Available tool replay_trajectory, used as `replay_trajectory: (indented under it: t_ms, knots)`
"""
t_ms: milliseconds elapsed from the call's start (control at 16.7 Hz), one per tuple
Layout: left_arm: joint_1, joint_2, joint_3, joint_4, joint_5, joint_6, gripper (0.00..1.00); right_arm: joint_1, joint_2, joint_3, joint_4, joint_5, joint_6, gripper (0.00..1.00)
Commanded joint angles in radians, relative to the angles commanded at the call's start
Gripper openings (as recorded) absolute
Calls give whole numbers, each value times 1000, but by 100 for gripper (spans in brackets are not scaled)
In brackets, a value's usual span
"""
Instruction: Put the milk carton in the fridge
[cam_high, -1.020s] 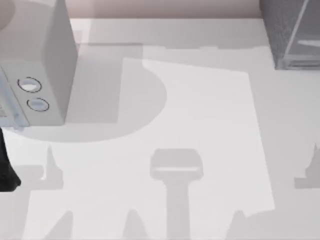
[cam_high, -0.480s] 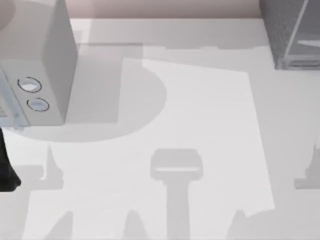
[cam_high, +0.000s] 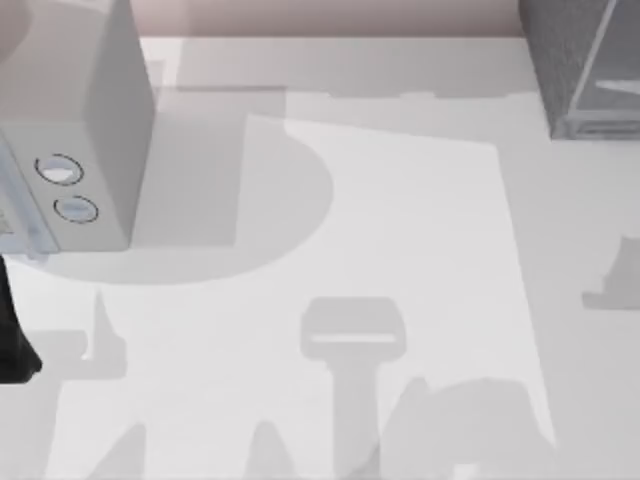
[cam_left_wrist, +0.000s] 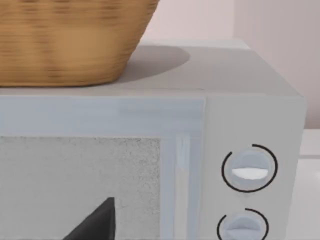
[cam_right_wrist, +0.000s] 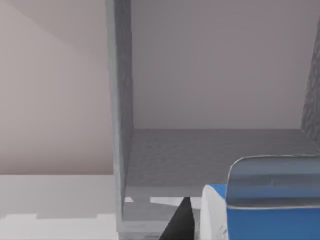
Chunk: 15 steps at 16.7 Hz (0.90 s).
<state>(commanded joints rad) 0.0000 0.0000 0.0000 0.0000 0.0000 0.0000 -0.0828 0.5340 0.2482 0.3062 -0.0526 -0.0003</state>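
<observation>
Right gripper (cam_right_wrist: 192, 220): dark fingertip beside milk carton (cam_right_wrist: 265, 205), grip cannot be told; carton faces open fridge (cam_right_wrist: 210, 150) interior. Top view: arm shadow newly spread at table (cam_high: 400, 200) 5 o'clock, so right arm advancing toward fridge at 1 o'clock. Count: one carton, one fridge, one microwave (cam_high: 70, 150) at 9 o'clock with two dials, one basket (cam_left_wrist: 65, 40). Left gripper (cam_left_wrist: 97, 222) parked facing microwave.

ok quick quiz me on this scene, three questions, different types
1. True or false: the woven tan basket sits on top of the pale grey box with two round dials.
2. In the top view, the dark grey speckled fridge stands at which part of the white table? A: far right corner. B: near left corner. C: centre.
3. Fill in: the right wrist view looks into the fridge's open inside, with a small blue and white ____ close to the camera.

Key: 1 true. 2 A. 3 milk carton.
</observation>
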Motion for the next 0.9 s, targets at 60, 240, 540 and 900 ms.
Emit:
replay_trajectory:
  t_ms: [60, 240, 540, 900]
  knots:
    - [0, 0, 0, 0, 0, 0, 100, -12, 94, 44, 54, -12, 1, 0]
    - [0, 0, 0, 0, 0, 0, 100, -46, 395, 185, 226, -52, 4, 0]
    - [0, 0, 0, 0, 0, 0, 100, -103, 912, 420, 514, -121, 11, 0]
    - [0, 0, 0, 0, 0, 0, 100, -163, 1423, 638, 782, -182, 17, 0]
